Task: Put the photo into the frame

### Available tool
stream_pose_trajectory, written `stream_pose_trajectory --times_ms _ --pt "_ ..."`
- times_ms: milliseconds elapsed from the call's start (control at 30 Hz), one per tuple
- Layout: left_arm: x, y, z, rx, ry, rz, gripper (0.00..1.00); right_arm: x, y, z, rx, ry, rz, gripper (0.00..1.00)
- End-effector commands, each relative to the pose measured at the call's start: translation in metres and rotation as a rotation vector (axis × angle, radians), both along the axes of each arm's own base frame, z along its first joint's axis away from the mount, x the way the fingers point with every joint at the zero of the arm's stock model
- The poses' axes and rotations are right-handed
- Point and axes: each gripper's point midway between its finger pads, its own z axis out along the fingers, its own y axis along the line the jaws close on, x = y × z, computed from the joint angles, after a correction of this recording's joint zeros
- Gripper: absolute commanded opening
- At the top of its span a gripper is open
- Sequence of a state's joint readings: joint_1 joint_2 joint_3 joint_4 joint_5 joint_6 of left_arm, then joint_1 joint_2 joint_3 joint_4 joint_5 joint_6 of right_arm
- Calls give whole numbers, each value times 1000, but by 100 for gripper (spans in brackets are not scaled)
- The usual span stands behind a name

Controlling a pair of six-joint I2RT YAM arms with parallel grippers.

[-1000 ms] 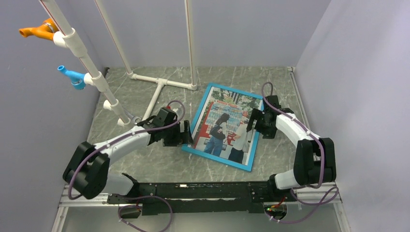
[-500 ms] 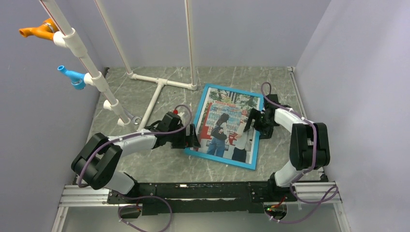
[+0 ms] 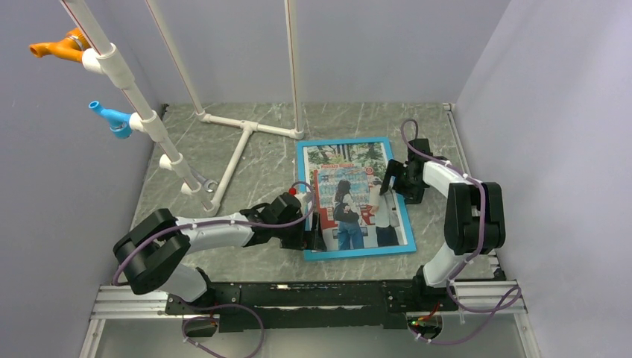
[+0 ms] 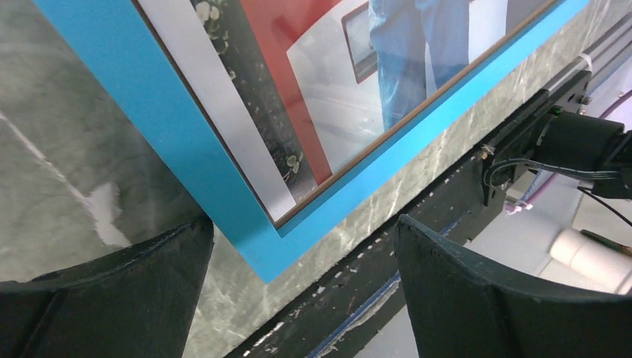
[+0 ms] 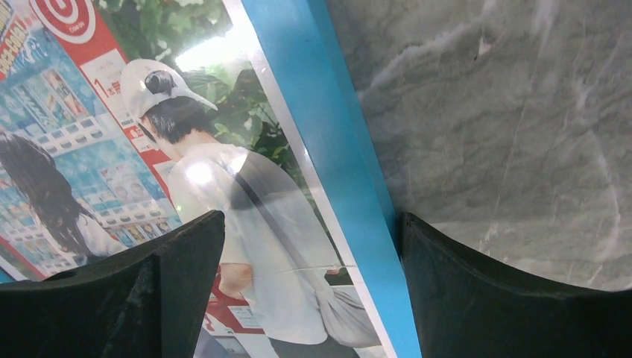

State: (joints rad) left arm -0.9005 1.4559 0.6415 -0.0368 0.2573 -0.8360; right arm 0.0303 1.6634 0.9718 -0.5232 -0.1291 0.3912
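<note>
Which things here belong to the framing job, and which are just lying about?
Job: photo; frame around it, blue face up.
Lying about: pipe stand; orange fitting and blue fitting on the left pipe.

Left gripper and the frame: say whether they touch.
Cannot tell. Left wrist view: one of the left gripper's fingers borders the frame's blue edge near its corner, with no plain contact or gap.

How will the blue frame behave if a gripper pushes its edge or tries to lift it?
Probably stiff: the frame lies flat with straight edges, so it should slide as one piece on the smooth table. It looks thin and flush, so lifting may be hard. The glossy pane may be slippery and fragile.
</note>
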Motion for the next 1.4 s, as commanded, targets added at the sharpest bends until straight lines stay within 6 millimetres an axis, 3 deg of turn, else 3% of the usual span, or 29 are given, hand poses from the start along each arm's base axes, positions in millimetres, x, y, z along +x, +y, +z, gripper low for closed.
stream_pose_trajectory --times_ms 0,300,567,767,933,1100,1200,1367 --pt "-14 -14 -6 -21 50 -19 96 -3 32 8 134 26 39 87" --pt "-1 0 3 -2 23 19 98 -14 35 19 163 17 31 87" --pt "25 36 23 15 -46 110 99 -43 41 19 207 27 26 88" --pt "35 60 36 97 -101 134 100 -40 30 19 144 19 4 88" --pt "41 67 48 56 -142 145 99 -27 29 47 137 -78 -4 88" --pt "49 69 80 -95 -274 161 99 -21 26 82 132 -220 -11 93" --pt "58 83 96 -142 -386 218 99 -20 21 104 116 -326 -26 98" --pt "68 117 116 -123 -556 342 99 -22 13 124 91 -451 -43 100"
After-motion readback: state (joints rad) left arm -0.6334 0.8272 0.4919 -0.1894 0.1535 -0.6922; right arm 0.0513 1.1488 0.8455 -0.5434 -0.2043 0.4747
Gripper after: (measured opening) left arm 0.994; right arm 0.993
